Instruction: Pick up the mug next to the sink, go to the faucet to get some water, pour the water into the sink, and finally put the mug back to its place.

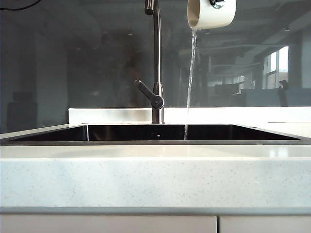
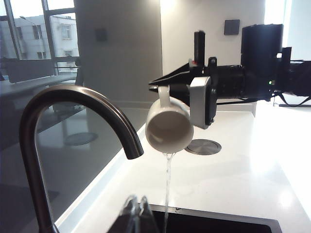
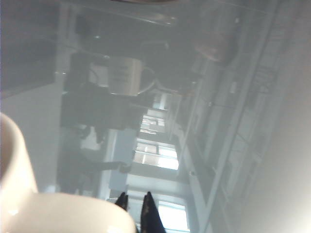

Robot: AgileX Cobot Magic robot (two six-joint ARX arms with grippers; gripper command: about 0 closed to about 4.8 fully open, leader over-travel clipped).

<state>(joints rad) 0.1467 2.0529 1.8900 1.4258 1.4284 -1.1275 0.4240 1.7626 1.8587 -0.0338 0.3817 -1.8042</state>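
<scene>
The white mug [image 1: 211, 13] hangs tipped over, high up to the right of the faucet [image 1: 157, 58]. A thin stream of water [image 1: 191, 73] falls from its lip into the dark sink [image 1: 218, 132]. In the left wrist view my right gripper [image 2: 163, 86] is shut on the handle of the mug [image 2: 169, 127], whose mouth points down and sideways. The right wrist view shows the mug's side [image 3: 53, 213] beside my right gripper [image 3: 135, 199]. My left gripper [image 2: 137, 209] is shut and empty, near the faucet spout [image 2: 82, 104] above the sink's corner. Neither gripper shows in the exterior view.
The faucet's lever [image 1: 147, 92] sticks out to the left above its base. A round steel cover [image 2: 203, 146] sits in the white counter [image 2: 233, 174] to the right of the sink. A dark glass wall [image 1: 73, 63] stands right behind the faucet.
</scene>
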